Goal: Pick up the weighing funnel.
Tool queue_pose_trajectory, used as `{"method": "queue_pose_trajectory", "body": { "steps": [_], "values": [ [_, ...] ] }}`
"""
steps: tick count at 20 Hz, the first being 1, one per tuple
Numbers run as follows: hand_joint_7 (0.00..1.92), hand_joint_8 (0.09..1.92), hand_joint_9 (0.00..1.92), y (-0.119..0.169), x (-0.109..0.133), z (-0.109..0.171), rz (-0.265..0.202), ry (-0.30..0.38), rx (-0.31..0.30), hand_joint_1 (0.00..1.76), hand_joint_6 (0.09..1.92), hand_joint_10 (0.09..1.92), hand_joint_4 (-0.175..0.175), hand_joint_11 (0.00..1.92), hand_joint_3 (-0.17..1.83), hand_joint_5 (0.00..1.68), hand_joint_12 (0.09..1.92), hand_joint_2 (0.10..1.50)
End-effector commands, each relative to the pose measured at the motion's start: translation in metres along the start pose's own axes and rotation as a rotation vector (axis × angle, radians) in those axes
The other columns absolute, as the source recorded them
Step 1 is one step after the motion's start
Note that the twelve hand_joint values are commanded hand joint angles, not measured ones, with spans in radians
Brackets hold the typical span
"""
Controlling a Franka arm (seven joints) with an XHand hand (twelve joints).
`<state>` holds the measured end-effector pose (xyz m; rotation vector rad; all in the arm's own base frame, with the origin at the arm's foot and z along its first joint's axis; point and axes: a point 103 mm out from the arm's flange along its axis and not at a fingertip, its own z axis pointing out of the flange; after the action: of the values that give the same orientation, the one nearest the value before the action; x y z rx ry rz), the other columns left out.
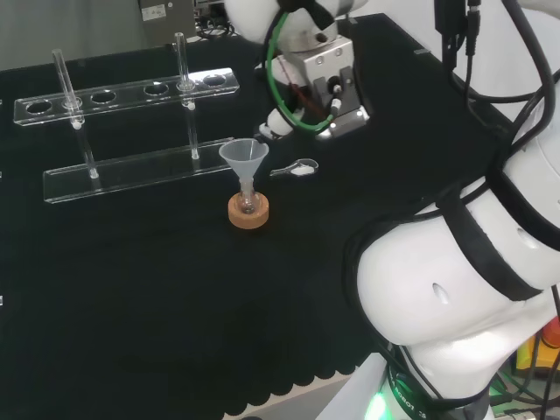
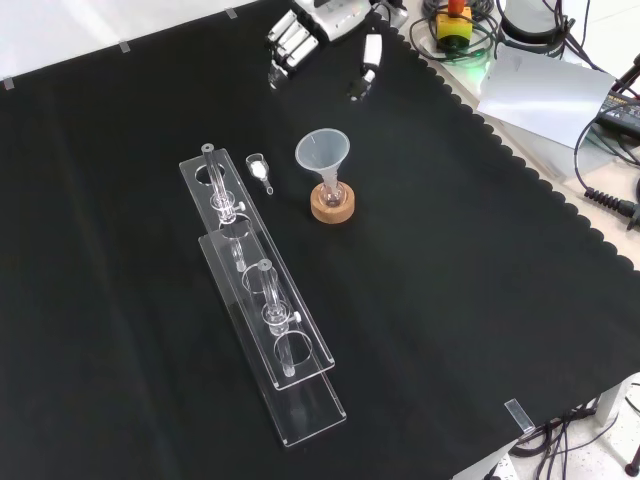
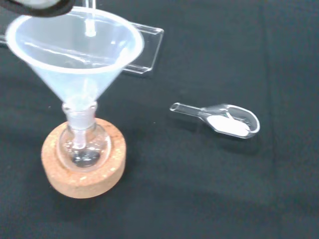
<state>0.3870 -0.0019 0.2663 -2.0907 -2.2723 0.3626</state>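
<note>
Poising the black and white robot hand (image 2: pixel 298 38), fingers relaxed and empty, over the front view's far edge of the black cloth (image 2: pixel 450 300), likely for reaching the small clear scoop-shaped weighing funnel (image 2: pixel 259 170) lying beside the clear rack (image 2: pixel 262 300).

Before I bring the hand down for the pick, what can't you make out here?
- the hand: front view, cut off by the top edge.
- the weighing funnel: head view, too small to show its contents as more than a white patch.
- the flask: wrist view, reflections hide whether anything is inside.
- rim of the funnel: wrist view, a blurred dark shape at the picture's edge covers a stretch.
</note>
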Motion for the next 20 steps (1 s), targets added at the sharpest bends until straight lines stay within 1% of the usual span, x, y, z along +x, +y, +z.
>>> {"method": "queue_pose_trajectory", "body": {
  "steps": [1, 4, 8, 10, 14, 20],
  "values": [
    [0.25, 0.67, 0.45, 0.001, -0.024, 0.007, 0.040, 0.033, 0.013, 0.70, 0.09, 0.64, -0.039, 0.25, 0.52, 0.30, 1.40, 0.68],
    [0.27, 0.67, 0.47, 0.006, -0.035, 0.012, 0.057, 0.033, 0.025, 0.71, 0.09, 0.64, -0.040, 0.26, 0.54, 0.31, 1.40, 0.67],
    [0.45, 0.69, 0.61, 0.015, -0.052, 0.021, 0.069, 0.038, 0.044, 0.73, 0.09, 0.60, -0.043, 0.32, 0.60, 0.44, 1.37, 0.66],
    [0.50, 0.70, 0.66, 0.020, -0.059, 0.028, 0.074, 0.037, 0.051, 0.75, 0.09, 0.59, -0.045, 0.34, 0.61, 0.48, 1.35, 0.66],
    [0.54, 0.70, 0.70, 0.031, -0.069, 0.048, 0.085, 0.037, 0.068, 0.75, 0.09, 0.58, -0.047, 0.36, 0.62, 0.52, 1.34, 0.65],
    [0.54, 0.71, 0.71, 0.058, -0.078, 0.087, 0.071, 0.045, 0.090, 0.76, 0.09, 0.57, -0.049, 0.38, 0.62, 0.52, 1.33, 0.65]
  ]
}}
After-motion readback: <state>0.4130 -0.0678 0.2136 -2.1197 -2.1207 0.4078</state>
